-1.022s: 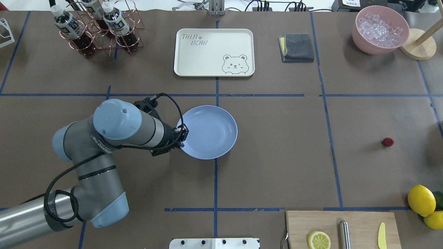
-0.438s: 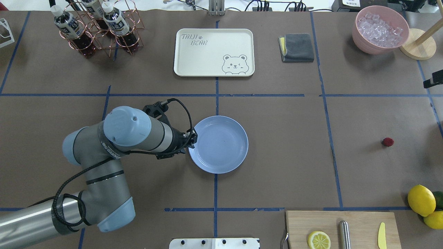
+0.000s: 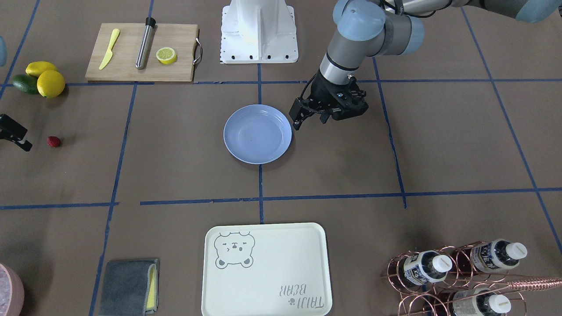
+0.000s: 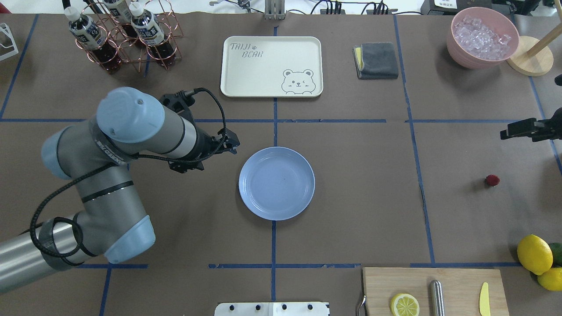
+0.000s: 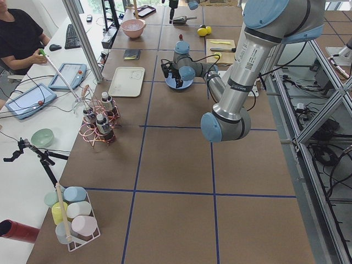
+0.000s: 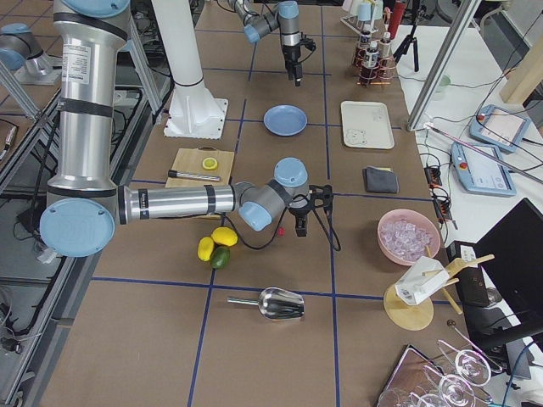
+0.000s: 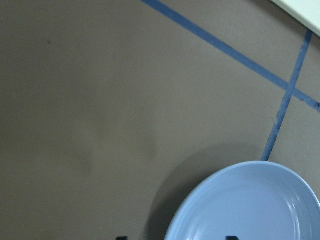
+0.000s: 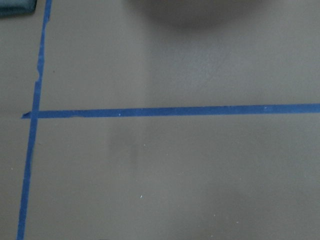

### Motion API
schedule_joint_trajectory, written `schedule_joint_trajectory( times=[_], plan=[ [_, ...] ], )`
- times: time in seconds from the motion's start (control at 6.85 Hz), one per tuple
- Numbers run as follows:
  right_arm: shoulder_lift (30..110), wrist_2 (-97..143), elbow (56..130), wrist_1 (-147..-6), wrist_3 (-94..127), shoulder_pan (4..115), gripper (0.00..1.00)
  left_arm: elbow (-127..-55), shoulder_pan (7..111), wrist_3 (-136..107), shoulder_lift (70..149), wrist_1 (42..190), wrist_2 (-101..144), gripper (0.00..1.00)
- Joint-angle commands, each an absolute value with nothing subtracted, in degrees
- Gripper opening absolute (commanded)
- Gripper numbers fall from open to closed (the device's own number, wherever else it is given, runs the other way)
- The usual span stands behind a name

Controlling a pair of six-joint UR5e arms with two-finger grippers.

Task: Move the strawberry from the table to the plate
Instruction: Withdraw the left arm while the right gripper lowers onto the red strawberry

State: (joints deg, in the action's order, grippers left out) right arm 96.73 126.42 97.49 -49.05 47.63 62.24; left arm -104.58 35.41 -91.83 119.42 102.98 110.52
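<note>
Brown-paper table (image 4: 351,197), gridded with blue tape, carries the strawberry (image 4: 492,180) on its right side, well apart from the empty plate (image 4: 276,183) at centre. The right gripper (image 4: 506,133) hovers near the berry; its jaws are spread wide. The left gripper (image 4: 230,145) hangs beside the plate rim, fingers spread, holding nothing. Expect a light, soft, bruisable berry that rolls: pinch gently across its widest part. Only bare paper lies between berry and plate; the lemons (image 4: 534,253) sit off that line.
</note>
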Motion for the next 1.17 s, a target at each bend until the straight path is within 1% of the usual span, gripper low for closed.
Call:
schedule_joint_trajectory(
  times=[0.0, 0.29, 0.44, 0.58, 0.88, 1.02],
  plan=[
    [99.22, 121.22, 97.56, -47.64, 49.13, 54.52, 1.0, -106.08, 41.9, -85.46, 119.27, 100.02, 113.55, 1.0],
    [100.63, 119.1, 97.3, -47.81, 48.96, 50.2, 1.0, -106.17, 43.33, -83.67, 119.27, 99.67, 113.55, 1.0],
    [100.72, 119.18, 97.21, -48.33, 48.87, 49.92, 0.97, -106.17, 43.59, -83.58, 119.27, 99.67, 113.55, 1.0],
    [100.72, 119.18, 96.95, -48.51, 48.78, 49.83, 0.85, -106.17, 43.59, -83.67, 119.27, 99.75, 113.55, 1.0],
    [100.28, 119.09, 96.85, -48.52, 48.6, 49.75, 0.67, -106.61, 43.59, -83.67, 118.22, 99.84, 113.55, 1.0],
    [100.02, 119.0, 96.77, -48.52, 48.43, 49.75, 0.65, -106.87, 43.59, -83.67, 117.6, 99.93, 113.55, 1.0]
  ],
)
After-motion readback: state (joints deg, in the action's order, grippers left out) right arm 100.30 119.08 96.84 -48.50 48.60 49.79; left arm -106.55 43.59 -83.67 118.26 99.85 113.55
